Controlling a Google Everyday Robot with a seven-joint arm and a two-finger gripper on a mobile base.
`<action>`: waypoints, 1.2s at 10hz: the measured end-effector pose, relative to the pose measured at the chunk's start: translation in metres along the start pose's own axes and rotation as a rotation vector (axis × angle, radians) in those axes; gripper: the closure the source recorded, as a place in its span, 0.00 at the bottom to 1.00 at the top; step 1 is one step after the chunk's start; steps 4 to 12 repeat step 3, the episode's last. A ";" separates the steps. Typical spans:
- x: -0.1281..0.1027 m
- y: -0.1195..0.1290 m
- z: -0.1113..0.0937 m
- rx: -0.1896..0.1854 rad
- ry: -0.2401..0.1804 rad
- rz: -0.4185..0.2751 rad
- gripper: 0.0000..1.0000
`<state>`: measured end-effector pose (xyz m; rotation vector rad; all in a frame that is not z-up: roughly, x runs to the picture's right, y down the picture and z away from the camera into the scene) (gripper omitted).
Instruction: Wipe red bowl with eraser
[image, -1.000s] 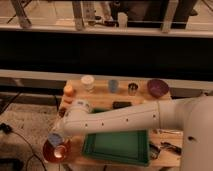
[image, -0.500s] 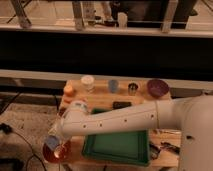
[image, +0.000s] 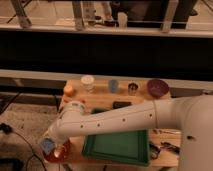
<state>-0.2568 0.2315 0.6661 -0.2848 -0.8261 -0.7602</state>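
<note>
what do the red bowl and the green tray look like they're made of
Red bowl, under the gripper with the eraser: probably glossy plastic or glazed ceramic, its inside shines. Green tray: likely matte plastic, evenly coloured with a raised rim.

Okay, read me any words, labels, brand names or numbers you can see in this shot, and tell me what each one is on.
There is no readable text.
The white-lidded jar may carry a label; it is too blurred to read.
The light-blue cup, purple bowl and green tray show no markings.
The gripper, holding the eraser over the red bowl at the table's front left corner, shows none either.
</note>
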 end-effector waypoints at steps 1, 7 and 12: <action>-0.003 0.000 0.000 0.000 -0.005 0.000 1.00; -0.008 0.001 0.000 -0.001 -0.011 0.000 1.00; -0.008 0.001 0.000 -0.001 -0.011 0.000 1.00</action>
